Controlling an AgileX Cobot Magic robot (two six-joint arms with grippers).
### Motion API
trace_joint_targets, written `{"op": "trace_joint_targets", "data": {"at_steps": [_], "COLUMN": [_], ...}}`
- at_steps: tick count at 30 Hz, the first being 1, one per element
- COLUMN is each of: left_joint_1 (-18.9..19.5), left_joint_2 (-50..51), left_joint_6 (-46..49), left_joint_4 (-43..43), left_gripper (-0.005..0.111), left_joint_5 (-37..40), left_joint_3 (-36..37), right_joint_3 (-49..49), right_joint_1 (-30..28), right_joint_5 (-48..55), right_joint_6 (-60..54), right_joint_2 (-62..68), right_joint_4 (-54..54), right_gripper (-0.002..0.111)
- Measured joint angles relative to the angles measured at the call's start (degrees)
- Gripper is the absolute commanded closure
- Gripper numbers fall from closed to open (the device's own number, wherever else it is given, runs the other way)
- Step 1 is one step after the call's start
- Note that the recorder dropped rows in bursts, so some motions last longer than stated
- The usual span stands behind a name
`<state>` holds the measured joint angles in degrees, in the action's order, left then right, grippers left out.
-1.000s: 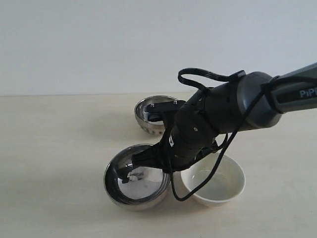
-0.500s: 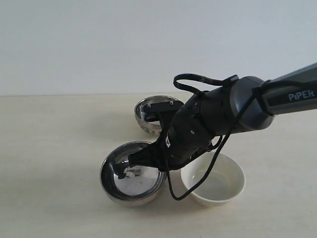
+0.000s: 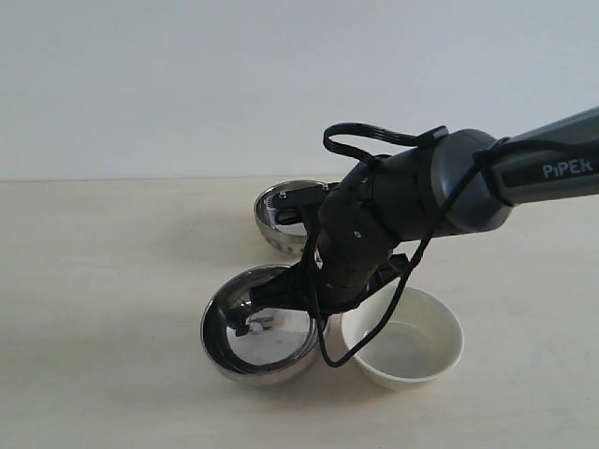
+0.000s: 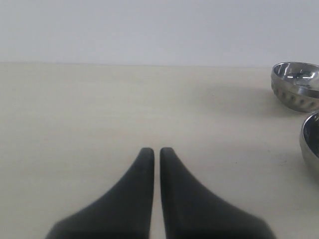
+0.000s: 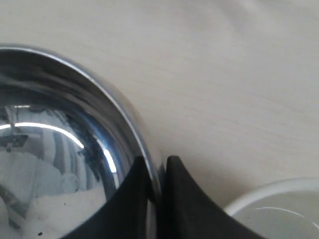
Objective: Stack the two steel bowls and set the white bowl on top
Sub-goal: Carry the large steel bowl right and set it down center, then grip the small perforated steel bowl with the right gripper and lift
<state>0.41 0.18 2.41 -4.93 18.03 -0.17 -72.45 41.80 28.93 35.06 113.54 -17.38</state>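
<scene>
1. Nearest the exterior camera, the white bowl (image 3: 402, 348) sits upright on the pale, faintly grained table (image 3: 94, 299). It is round, glossy and plain, and its smooth inside is bare.
2. Just beside it is the wide steel bowl (image 3: 262, 327), shallow, plain and mirror-bright. It looks tipped, with its opening turned partly toward the camera. Its inside shows only reflections, mostly pale, with dark ones of the arm.
3. The right gripper (image 5: 156, 160) is clamped on this bowl's thin rim, on the side next to the white bowl, with one black finger inside the wall and one outside. A looped black cable (image 3: 374, 140) hangs from the arm above.
4. Farther back, partly hidden by the arm, the smaller steel bowl (image 3: 281, 224) stands upright on the table. It is deeper, with a dotted lower band, and I can make out only reflections inside.
5. The left gripper (image 4: 152, 152) is well apart from the bowls, its tapered black fingers together on nothing.
6. A plain pale wall (image 3: 187, 84) closes the back.
</scene>
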Motion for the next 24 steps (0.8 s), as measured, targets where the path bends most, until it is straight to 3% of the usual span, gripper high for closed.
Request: {"op": "trace_joint_targets", "data": {"at_steps": [2, 5, 7, 8, 10, 20, 24], "left_joint_1": [0.00, 0.00, 0.00, 0.00, 0.00, 0.00, 0.00], "left_joint_2": [0.00, 0.00, 0.00, 0.00, 0.00, 0.00, 0.00], "left_joint_6": [0.00, 0.00, 0.00, 0.00, 0.00, 0.00, 0.00], "left_joint_4": [0.00, 0.00, 0.00, 0.00, 0.00, 0.00, 0.00], "left_gripper": [0.103, 0.103, 0.103, 0.103, 0.103, 0.103, 0.103], "left_joint_5": [0.00, 0.00, 0.00, 0.00, 0.00, 0.00, 0.00], "left_joint_3": [0.00, 0.00, 0.00, 0.00, 0.00, 0.00, 0.00], "right_joint_3": [0.00, 0.00, 0.00, 0.00, 0.00, -4.65, -10.65], "right_joint_1": [0.00, 0.00, 0.00, 0.00, 0.00, 0.00, 0.00], "right_joint_5": [0.00, 0.11, 0.84, 1.15, 1.66, 3.04, 7.23], "right_joint_6": [0.00, 0.03, 0.03, 0.03, 0.14, 0.95, 9.44], "right_joint_2": [0.00, 0.00, 0.08, 0.15, 0.15, 0.49, 0.52], "right_joint_4": [0.00, 0.00, -0.26, -0.26, -0.26, -3.27, -10.38], "right_gripper": [0.107, 0.094, 0.079, 0.064, 0.057, 0.057, 0.057]}}
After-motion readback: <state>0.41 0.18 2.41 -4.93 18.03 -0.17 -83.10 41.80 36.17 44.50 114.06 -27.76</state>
